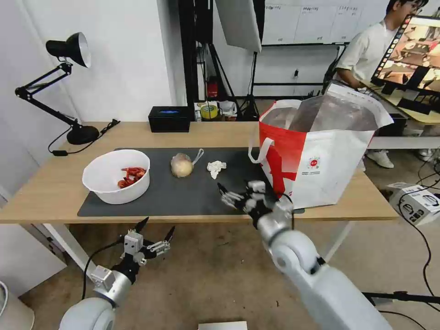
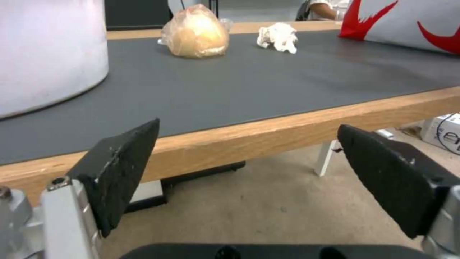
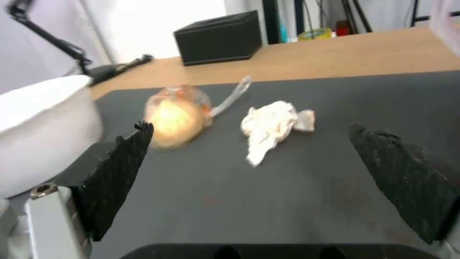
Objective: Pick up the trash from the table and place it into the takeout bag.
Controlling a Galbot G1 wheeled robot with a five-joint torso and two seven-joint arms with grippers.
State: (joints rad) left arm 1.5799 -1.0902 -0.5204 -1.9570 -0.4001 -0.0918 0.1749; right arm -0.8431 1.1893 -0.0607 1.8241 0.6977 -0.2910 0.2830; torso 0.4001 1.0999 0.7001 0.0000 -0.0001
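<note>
Left claw [image 1: 156, 228] splayed below table [image 1: 55, 192]

Matt grey mat [image 1: 183, 192] — wood table [image 1: 46, 192]

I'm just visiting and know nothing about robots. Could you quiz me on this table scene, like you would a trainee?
1. True or false: the tissue is already in the bag.
2. Which end effector is over the mat? A) left B) right
3. Fill in: the bowl holds red ____.

Key: 1 false, it lies on the mat; 2 B, open near the tissue, while the left hangs open below the table edge; 3 shells.
</note>
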